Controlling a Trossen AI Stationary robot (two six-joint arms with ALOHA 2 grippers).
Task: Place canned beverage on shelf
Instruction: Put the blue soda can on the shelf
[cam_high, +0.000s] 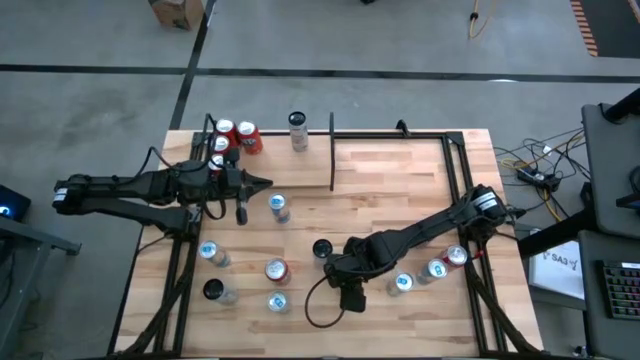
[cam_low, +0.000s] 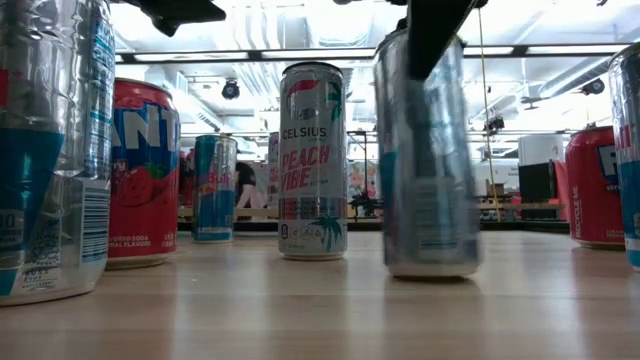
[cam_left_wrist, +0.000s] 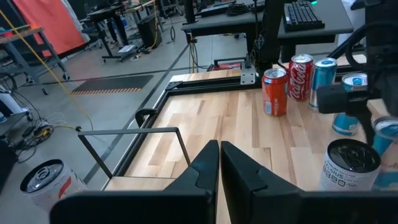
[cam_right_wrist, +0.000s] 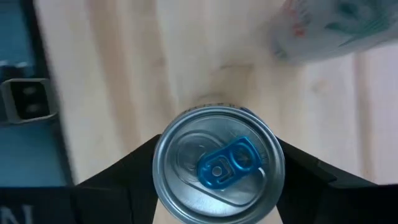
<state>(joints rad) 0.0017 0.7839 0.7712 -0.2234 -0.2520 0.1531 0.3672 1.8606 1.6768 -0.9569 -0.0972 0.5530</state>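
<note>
The right gripper (cam_right_wrist: 217, 180) straddles a blue-tabbed can (cam_right_wrist: 219, 165), fingers clamped on it (left gripper (cam_left_wrist: 219, 163) together, idle).

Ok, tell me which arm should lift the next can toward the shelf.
Right. The right gripper is already straddling a silver can with a blue tab, fingers on both sides. The left gripper is shut and holds nothing, pointing across the table.

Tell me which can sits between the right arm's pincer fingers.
The silver can with the blue pull tab, straddled by the right pincer; every other can stands clear of it.
</note>
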